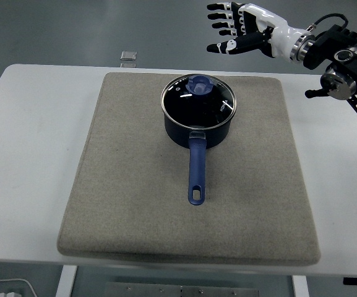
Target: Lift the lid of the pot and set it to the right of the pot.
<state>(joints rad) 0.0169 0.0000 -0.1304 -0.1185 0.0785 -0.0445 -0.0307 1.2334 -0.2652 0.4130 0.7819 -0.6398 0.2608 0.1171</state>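
Right hand [243, 31] above, fingers spread, holding nothing.
Lid [198, 96] likely glass, stiff, breakable: grip its 1 blue knob [200, 85].

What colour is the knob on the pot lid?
Blue, matching the pot's long handle; the round knob on the glass lid shows clearly in the head view.

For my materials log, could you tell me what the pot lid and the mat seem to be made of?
Pot lid: apparently clear glass with a shiny metal rim, since reflections show; the blue knob looks plastic. Mat: grey-beige, matte, probably felt or woven fabric.
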